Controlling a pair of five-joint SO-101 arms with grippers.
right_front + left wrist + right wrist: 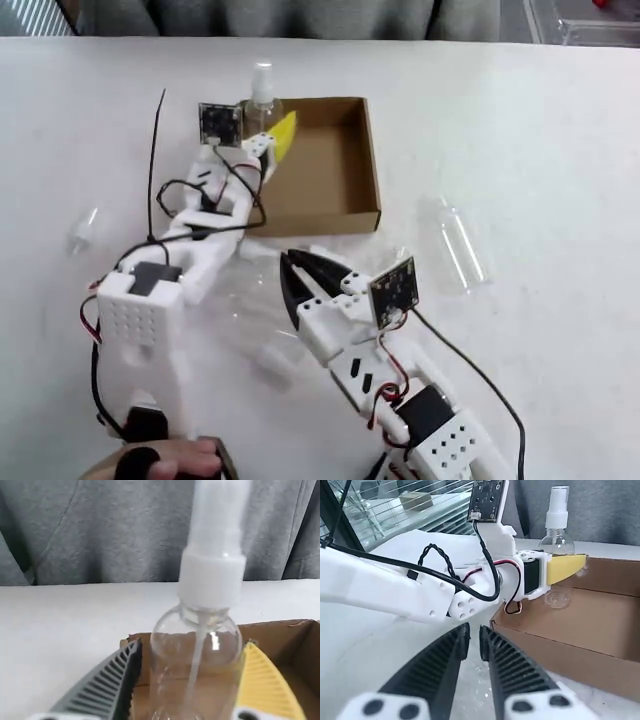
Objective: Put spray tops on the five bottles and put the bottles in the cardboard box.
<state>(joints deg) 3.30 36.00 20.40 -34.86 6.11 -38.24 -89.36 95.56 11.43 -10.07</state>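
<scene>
Open around a clear bottle's round body, the left gripper [192, 652] has its grey finger [112, 685] on one side of the glass and its yellow finger [265, 685] on the other, open a little wider than the bottle. A white spray top [212, 577] sits on the neck, with its thin tube running down inside. The bottle is upright at the far left corner of the cardboard box [372, 160], over the box's inside.

Nearer and a little to the right, close to the box's near wall, the right gripper [474, 630] points toward the box. Its two black ribbed jaws are almost together, with only a thin slit between the tips, and they have hold of nothing.

On the white table [520, 120] to the right of the box, a second bottle [460, 245] lies on its side, clear and uncapped, apart from both arms. Far off to the left lies a small clear piece [82, 232], too faint to identify.
</scene>
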